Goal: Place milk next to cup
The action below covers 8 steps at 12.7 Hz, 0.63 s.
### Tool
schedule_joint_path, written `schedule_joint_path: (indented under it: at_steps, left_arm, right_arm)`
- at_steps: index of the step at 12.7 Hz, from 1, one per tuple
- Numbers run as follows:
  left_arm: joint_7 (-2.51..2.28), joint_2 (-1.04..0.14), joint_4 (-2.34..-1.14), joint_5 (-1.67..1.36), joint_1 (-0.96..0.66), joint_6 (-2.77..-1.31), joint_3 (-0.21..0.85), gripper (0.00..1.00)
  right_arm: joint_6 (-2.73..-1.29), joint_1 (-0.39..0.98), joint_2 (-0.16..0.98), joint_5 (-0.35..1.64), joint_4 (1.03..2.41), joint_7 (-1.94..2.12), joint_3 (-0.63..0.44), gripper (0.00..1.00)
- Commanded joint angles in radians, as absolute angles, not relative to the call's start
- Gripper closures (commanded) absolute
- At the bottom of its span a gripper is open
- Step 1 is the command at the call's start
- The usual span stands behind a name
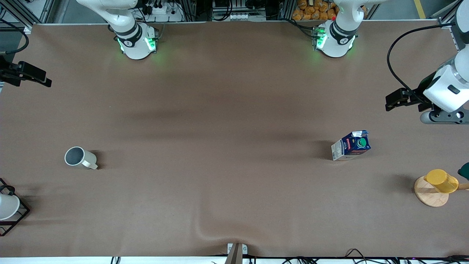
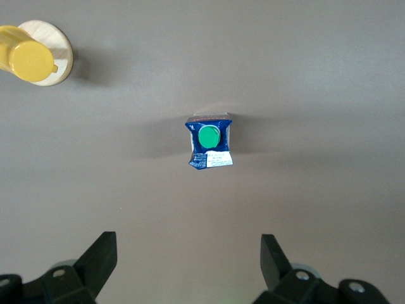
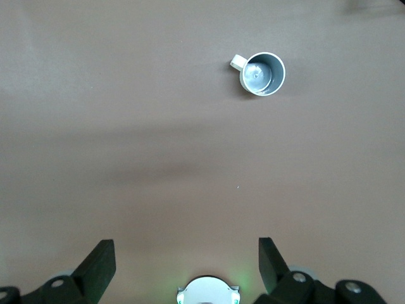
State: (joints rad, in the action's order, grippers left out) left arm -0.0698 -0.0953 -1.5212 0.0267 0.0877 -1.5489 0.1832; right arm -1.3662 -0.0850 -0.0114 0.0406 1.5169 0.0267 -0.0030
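Note:
The milk (image 1: pixel 351 145), a dark blue carton with a green cap, stands on the table toward the left arm's end; it also shows in the left wrist view (image 2: pixel 211 142). The cup (image 1: pixel 78 157), an off-white mug with a grey inside, stands toward the right arm's end; it also shows in the right wrist view (image 3: pixel 262 73). My left gripper (image 1: pixel 392 102) (image 2: pixel 188 256) is open and empty, high over the table's end, apart from the milk. My right gripper (image 1: pixel 42 79) (image 3: pixel 186 259) is open and empty, high over the other end, apart from the cup.
A yellow cup (image 1: pixel 440 180) (image 2: pixel 26 60) hangs on a wooden mug stand nearer the front camera than the milk. A white vessel in a black wire rack (image 1: pixel 9 209) stands near the cup's end. The brown cloth has a ripple (image 1: pixel 220 231) at the front edge.

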Motion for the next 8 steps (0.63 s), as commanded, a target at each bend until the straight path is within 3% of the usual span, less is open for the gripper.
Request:
schedule_joint_path:
  at_steps: [1,8]
  left_arm:
    - [-0.080,-0.075,-1.529,0.037,0.092,-1.537,0.184,0.00]
    - [-0.064,-0.086,-1.516,0.049,0.095,-1.555,0.175,0.00]
  right_arm:
    - [-1.374,-0.091,-0.017,0.060,1.528,0.035,0.000,0.00]
    - [-1.378,-0.081,-0.015,0.060,1.529,0.035,0.002,0.00]
